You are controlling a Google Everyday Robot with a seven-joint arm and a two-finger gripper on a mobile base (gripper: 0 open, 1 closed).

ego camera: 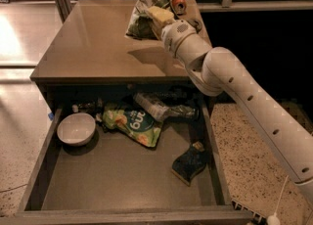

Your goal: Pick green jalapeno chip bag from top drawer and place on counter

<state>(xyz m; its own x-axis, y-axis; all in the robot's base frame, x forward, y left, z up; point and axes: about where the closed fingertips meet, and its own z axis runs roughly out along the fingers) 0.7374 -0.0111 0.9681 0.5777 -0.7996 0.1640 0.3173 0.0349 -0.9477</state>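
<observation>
**A:** What sits nearest?

**B:** The drawer (pixel 44 190), pulled open; a bowl (pixel 76 128) at its left, a lime bag (pixel 131 123) mid-way and towards the back, a sponge (pixel 190 163) to the right, a clear bottle (pixel 156 106) at the rear; none of these is the one wanted.

**A:** And the bag itself?

**B:** Out of the drawer; the bag (pixel 141 13) hangs tilted over the far right part of the counter (pixel 93 48), pinched on its right side by the gripper (pixel 157 17), whose fingers are closed on it; whether its lower corner touches the top I cannot tell.

**A:** So the placing is what's left; what might spoil it?

**B:** Three things, I'd judge. A can (pixel 178 2) stands just behind the bag, near the far edge; a push further back could knock it over. The foil looks slick and light; let go while it leans like this, it may flop or slide rather than settle. The arm (pixel 234 92) reaches across the right corner; pulling away sideways could drag the bag towards that edge.

**A:** The remedy?

**B:** Lower it flat, well inside the edges, before the fingers part.
</observation>
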